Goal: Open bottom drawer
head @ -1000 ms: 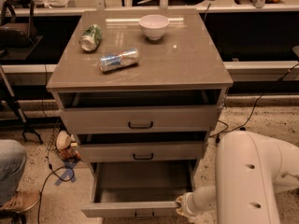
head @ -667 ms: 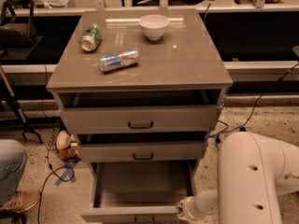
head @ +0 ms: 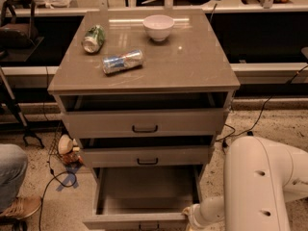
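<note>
The bottom drawer point(head: 144, 191) is the lowest of three in a grey-beige cabinet point(head: 144, 71). It stands pulled far out, and its plain grey inside shows. Its flat front point(head: 134, 221) lies at the lower edge of the view, so its handle is mostly cut off. My gripper point(head: 187, 214) is at the right end of that front, at the end of the white arm point(head: 264, 186). It touches or nearly touches the front's right corner. The middle drawer point(head: 147, 155) and the top drawer point(head: 144, 123) each stand slightly open.
On the cabinet top lie a green can point(head: 94, 38) and a blue-silver can point(head: 122, 61) on their sides, and a white bowl point(head: 158, 27) stands upright. A person's leg and shoe point(head: 17, 196) are at the lower left. Cables point(head: 260, 114) and small floor clutter point(head: 67, 148) lie around the cabinet.
The bottom drawer has slid a little further out toward the camera, and my gripper has moved with its front's right end.
</note>
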`<state>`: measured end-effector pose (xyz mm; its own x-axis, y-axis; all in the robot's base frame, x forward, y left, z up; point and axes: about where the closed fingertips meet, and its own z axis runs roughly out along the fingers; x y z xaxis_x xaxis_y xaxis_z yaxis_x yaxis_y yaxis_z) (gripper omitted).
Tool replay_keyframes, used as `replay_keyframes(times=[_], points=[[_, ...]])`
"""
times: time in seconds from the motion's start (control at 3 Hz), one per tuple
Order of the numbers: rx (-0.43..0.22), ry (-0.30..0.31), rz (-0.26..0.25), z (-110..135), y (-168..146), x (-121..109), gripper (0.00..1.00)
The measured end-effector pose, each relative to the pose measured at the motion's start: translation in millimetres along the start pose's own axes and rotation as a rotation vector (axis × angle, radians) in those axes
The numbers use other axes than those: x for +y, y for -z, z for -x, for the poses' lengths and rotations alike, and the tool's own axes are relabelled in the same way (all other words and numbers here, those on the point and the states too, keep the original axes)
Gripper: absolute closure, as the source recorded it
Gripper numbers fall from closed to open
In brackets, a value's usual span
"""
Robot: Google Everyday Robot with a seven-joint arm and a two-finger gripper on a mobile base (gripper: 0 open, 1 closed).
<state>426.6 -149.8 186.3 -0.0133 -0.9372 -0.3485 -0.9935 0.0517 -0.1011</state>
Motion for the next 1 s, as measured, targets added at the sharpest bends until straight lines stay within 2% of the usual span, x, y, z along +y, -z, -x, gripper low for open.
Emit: replay_keyframes(times=[0.33, 0.67, 1.0], points=[[-0.001, 0.0, 0.002, 0.4, -0.9, 1.0, 0.0], [-0.001, 0.0, 0.002, 0.4, -0.9, 1.0, 0.0], [-0.032, -0.005, 0.007, 1.0, 6.0, -1.5, 0.0]])
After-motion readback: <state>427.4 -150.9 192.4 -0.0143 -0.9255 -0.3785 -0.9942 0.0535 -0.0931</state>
